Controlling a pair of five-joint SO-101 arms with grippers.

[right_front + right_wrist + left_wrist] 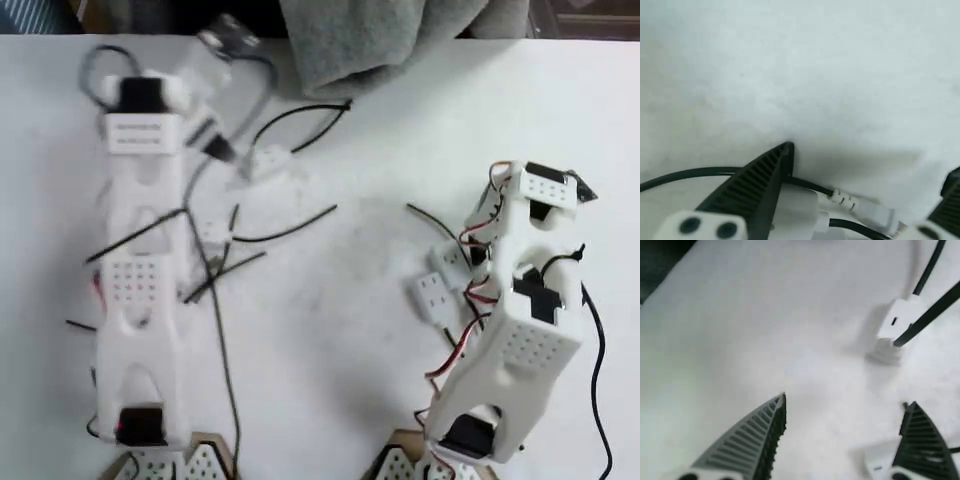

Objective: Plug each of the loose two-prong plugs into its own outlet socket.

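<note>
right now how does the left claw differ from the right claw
The left claw hangs over bare table, whereas the right claw straddles a white plug on a black cord. In the high view the left arm stretches farther across the table than the right arm. Both claws are open with nothing gripped.

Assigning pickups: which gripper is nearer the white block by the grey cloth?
Left. The left gripper is right beside the white block; the right gripper is across the table.
</note>
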